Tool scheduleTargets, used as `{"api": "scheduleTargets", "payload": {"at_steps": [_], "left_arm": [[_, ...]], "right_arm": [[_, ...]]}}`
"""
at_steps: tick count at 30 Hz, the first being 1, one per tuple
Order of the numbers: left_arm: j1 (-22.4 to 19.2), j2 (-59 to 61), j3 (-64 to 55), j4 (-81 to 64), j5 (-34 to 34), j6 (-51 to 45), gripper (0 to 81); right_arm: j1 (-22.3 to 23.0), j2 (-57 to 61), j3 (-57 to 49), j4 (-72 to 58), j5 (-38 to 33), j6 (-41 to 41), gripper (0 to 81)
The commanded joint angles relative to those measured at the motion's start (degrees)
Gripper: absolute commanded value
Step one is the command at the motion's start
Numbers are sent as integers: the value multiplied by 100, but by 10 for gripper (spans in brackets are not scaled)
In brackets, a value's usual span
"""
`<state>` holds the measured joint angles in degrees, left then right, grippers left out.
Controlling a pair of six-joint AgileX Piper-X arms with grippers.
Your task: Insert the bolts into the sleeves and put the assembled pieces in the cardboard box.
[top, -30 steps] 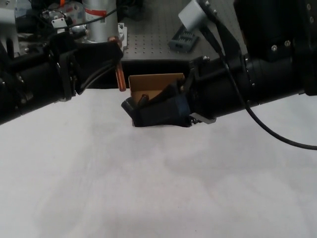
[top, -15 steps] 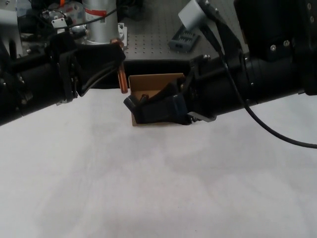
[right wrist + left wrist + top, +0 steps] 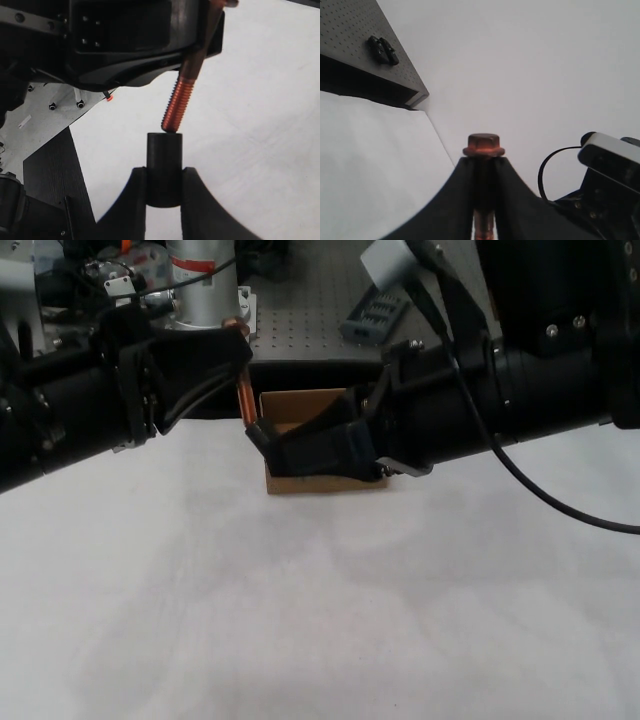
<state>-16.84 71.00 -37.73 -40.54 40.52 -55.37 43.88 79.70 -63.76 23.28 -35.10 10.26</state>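
Sleeve (image 3: pixel 163 167), pinched in right fingers (image 3: pixel 192 212), has risen to the bolt (image 3: pixel 182 95) clamped in left fingers (image 3: pixel 450 200) at eleven o'clock; align axes before pushing.

Bolt tip at the sleeve's mouth, by the cardboard box's left edge

You have the copper-coloured bolt (image 3: pixel 182 97) pinched in the left gripper (image 3: pixel 484 162), standing roughly upright. Its flanged hex head is on top and its threaded end points down, just beside the left rear corner of the cardboard box (image 3: pixel 305 404). The short black sleeve (image 3: pixel 163 167) sits clamped in the right gripper (image 3: pixel 163 176) over the box's left side, with its open end up. The bolt's tip meets the sleeve's top rim, leaning slightly off the sleeve's axis and not yet inside. The box is brown, open-topped, and rests on the white cloth.
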Motion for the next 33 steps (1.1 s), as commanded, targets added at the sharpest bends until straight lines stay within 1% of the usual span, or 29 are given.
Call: {"api": "scheduleTargets", "payload": {"at_steps": [1, 7, 15, 19, 30, 33], "left_arm": [[5, -13, -58, -112, 91, -37, 6], [-5, -13, -58, -112, 91, -210, 6], [-195, -13, -58, -112, 57, -139, 6], [-192, -13, -58, -112, 16, -95, 6], [-192, -13, -58, -112, 2, 54, 6], [-192, -13, -58, -112, 2, 54, 6]], "right_arm": [[19, -21, -42, -135, -15, 9, 22], [19, -21, -42, -135, 115, 9, 22], [19, -21, -42, -135, 133, 45, 22], [19, -21, -42, -135, 270, 173, 22], [-7, -21, -42, -13, 632, 173, 22], [-88, -21, -42, -8, 669, 173, 22]]}}
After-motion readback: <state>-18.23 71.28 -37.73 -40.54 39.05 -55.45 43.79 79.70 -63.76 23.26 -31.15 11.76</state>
